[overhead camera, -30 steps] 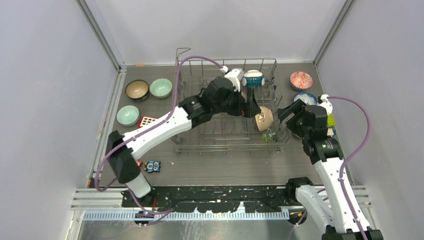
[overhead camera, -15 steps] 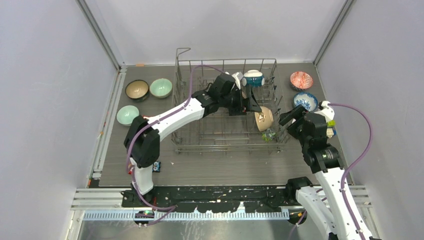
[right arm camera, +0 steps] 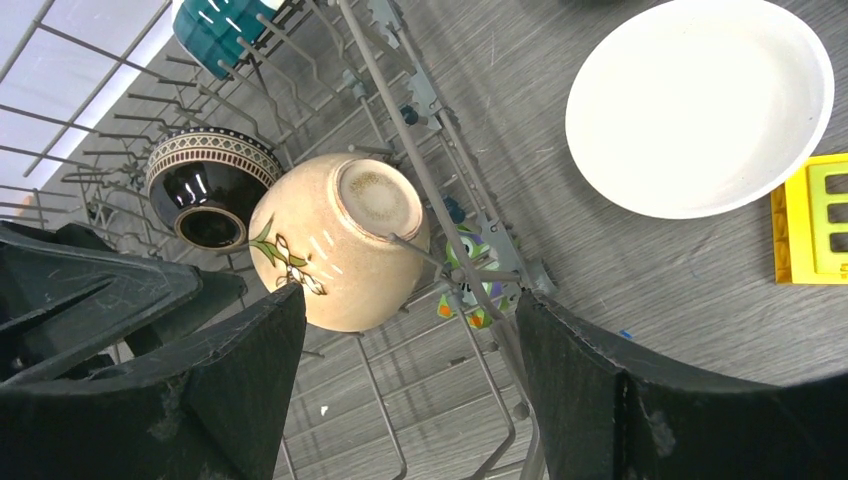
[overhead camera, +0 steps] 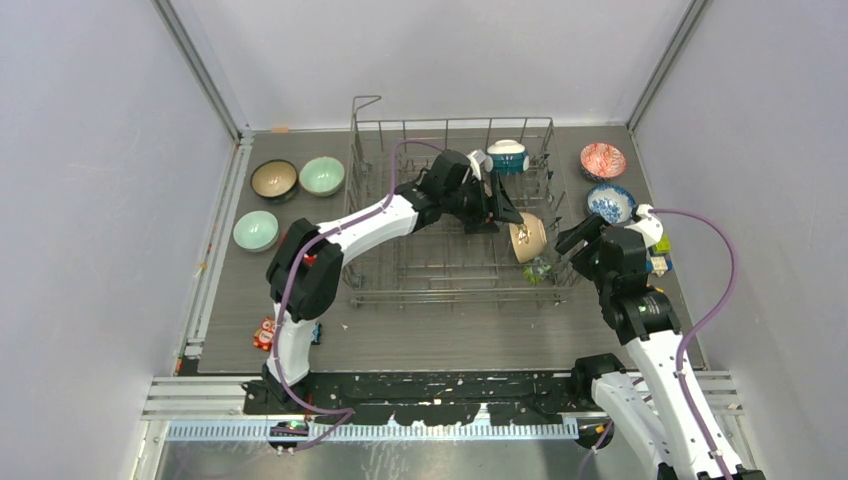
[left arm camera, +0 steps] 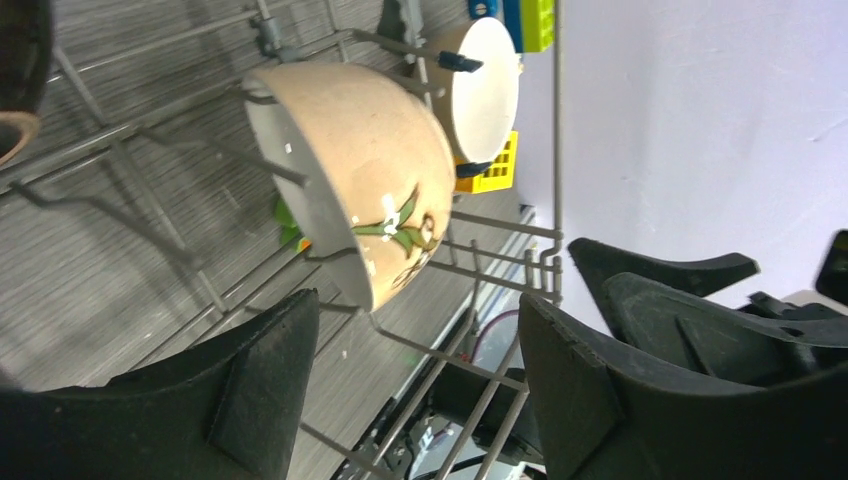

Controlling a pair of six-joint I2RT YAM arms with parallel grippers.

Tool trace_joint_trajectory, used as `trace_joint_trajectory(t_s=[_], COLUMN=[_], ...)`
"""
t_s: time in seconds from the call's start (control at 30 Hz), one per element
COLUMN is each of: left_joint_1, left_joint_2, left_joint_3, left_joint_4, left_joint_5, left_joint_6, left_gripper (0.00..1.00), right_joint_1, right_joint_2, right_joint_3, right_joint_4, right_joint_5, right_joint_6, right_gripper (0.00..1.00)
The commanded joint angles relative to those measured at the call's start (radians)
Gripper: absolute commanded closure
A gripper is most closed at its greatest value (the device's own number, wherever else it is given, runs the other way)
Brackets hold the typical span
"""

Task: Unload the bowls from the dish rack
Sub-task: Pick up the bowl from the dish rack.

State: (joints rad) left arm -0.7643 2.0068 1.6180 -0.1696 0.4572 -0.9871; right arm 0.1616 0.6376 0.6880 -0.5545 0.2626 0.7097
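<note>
Tabletop (overhead camera: 450, 335): grey wood-grain board closed in by pale walls (overhead camera: 90, 200).
Dish rack (overhead camera: 400, 285): grey wire, its long axis running left to right, at mid-table.
Cream bowl (right arm camera: 335, 240): at the rack's right end, tipped on its side among the tines. Its foot ring points right and its mouth faces left, and a green leaf sprig is painted on its wall.
Dark brown bowl (right arm camera: 205, 190): just left of the cream bowl, also on its side, foot ring toward the right.
Teal-and-white bowl (overhead camera: 507, 156): at the rack's far right.
Left gripper (left arm camera: 415, 380): jaws wide apart and empty, inside the rack, near the cream bowl's mouth and not touching it.
Right gripper (right arm camera: 410, 390): jaws spread, holding nothing, just outside the rack's right wall, facing the cream bowl's foot.
White bowl (right arm camera: 700, 105): upright on the table right of the rack, beside a yellow block (right arm camera: 810, 220).
</note>
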Motion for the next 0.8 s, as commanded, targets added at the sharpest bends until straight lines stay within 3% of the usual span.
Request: trace_joint_trajectory(t_s=[0.0,0.33,0.77], left_joint_1=[0.014,0.016,0.017], left_joint_2=[0.015,0.038,0.014], left_joint_3=[-0.009,-0.044,-0.095], left_joint_4=[0.207,0.282,0.245], left_joint_5=[0.081,0.12,0.101], left_joint_6=[-0.076,-0.108,-0.065], left_gripper=[0.28,0.33,0.29], right_joint_1=[0.005,0.005,0.004], right_joint_2=[0.006,0.018,0.037], right_joint_3=[0.006,0.017,0.006], right_joint_4=[0.053,0.049,0.057], right_joint_5=[0.033,0.051,0.04], right_joint_6=[0.001,-0.003,-0.003], right_gripper=[0.19,0.19,0.18])
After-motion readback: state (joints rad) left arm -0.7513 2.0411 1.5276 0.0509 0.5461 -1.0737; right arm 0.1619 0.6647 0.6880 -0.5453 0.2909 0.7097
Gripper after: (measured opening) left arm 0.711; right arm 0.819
